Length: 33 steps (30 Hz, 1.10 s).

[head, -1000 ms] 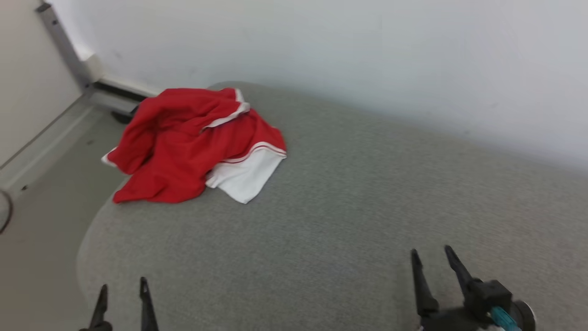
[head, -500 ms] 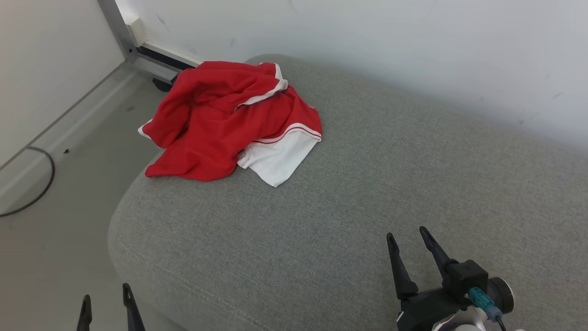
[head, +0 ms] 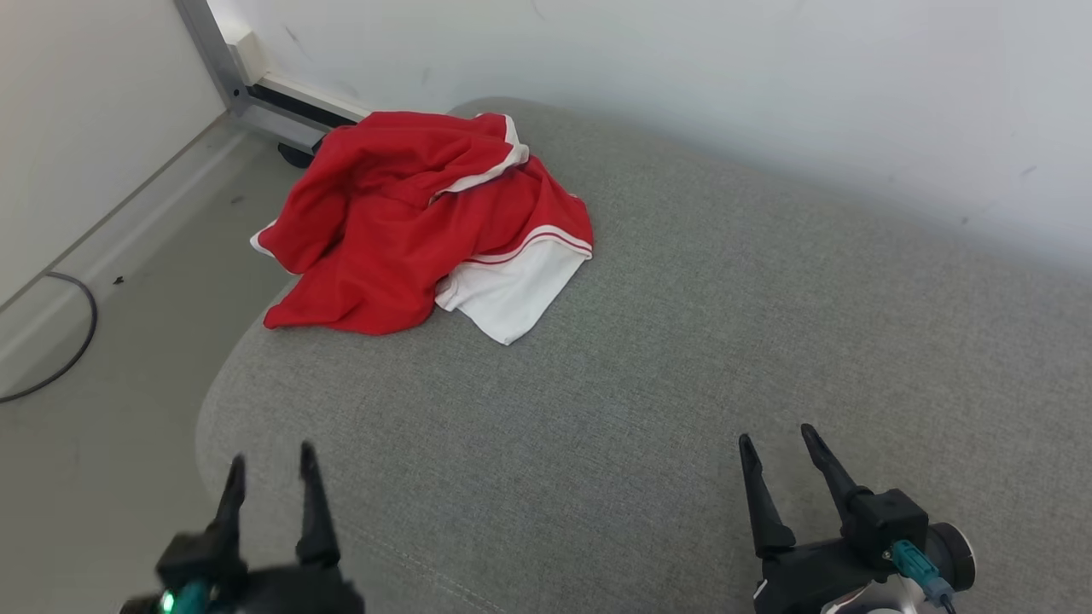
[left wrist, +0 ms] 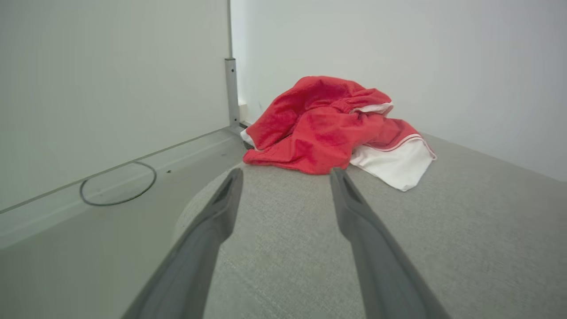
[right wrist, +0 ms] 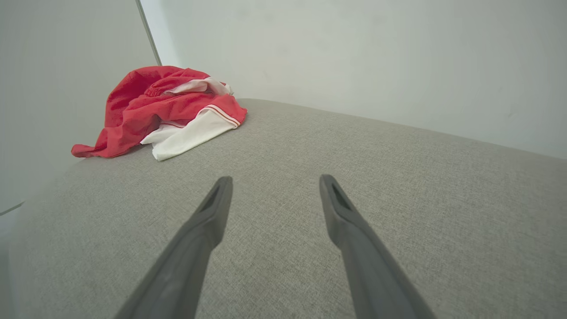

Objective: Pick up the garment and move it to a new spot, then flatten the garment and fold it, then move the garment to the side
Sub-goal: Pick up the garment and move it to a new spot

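The garment is a crumpled red piece with white trim and a white panel, heaped on the far left end of the grey cushioned surface. It also lies ahead in the left wrist view and far left in the right wrist view. My left gripper stands open and empty over the near left edge of the surface, well short of the garment. At the near right my right gripper is open too, with nothing between its fingers.
A pale wall runs behind the surface. Left of it is bare floor with a dark cable loop and a metal frame post in the corner. The surface's left edge drops to the floor.
My left gripper has risen into view and moved forward over the surface's near left edge. The camera shifted earlier; the garment and right gripper have hardly moved since.
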Tool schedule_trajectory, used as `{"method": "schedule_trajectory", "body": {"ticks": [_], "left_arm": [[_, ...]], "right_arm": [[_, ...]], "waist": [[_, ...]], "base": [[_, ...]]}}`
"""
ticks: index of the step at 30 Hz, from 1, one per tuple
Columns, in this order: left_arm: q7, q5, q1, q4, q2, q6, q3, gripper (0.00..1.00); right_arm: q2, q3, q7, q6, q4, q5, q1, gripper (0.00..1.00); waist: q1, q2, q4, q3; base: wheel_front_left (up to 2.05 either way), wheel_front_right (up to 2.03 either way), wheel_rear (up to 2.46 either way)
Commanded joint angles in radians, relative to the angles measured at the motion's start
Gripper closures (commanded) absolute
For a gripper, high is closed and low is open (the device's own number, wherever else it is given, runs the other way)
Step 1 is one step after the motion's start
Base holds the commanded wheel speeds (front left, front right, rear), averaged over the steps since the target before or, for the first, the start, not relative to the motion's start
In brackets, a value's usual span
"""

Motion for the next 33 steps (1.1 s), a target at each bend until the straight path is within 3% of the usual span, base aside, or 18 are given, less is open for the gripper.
{"method": "schedule_trajectory", "body": {"ticks": [1,7,14,23,28,33], "left_arm": [[0.003,-0.013,-0.063,0.035,-0.001,-0.013,-0.015,0.00],[0.119,-0.089,-0.361,0.222,-0.001,-0.067,-0.056,0.00],[0.251,-0.175,-0.671,0.428,0.044,-0.094,0.005,0.00],[0.303,-0.235,-0.892,0.563,0.149,-0.083,0.079,0.00],[0.303,-0.229,-0.932,0.606,0.200,-0.076,0.088,0.00],[0.312,-0.203,-0.982,0.643,0.257,-0.041,0.080,0.00]], "right_arm": [[0.001,-0.010,-0.001,-0.002,-0.008,-0.008,0.011,0.00],[0.000,-0.071,-0.001,-0.002,-0.061,-0.029,0.043,0.00],[-0.001,-0.056,0.019,-0.002,-0.160,-0.079,0.027,0.00],[0.001,-0.065,0.078,-0.002,-0.367,-0.133,0.047,0.00],[0.000,-0.083,0.095,-0.002,-0.459,-0.143,0.089,0.00],[-0.009,-0.106,0.120,-0.002,-0.574,-0.138,0.163,0.00]], "waist": [[0.0000,-0.0001,-0.002,0.010],[0.0000,-0.0001,-0.007,0.051],[0.0000,-0.0001,-0.157,0.197],[0.0000,-0.0001,-0.347,0.381],[0.0000,-0.0001,-0.407,0.422],[0.0000,-0.0001,-0.453,0.470]], "base": [[0.00,0.00,0.00],[0.00,0.00,0.00],[0.00,0.00,0.00],[0.00,0.00,0.00],[0.00,0.00,0.00],[0.00,0.00,0.00]]}}
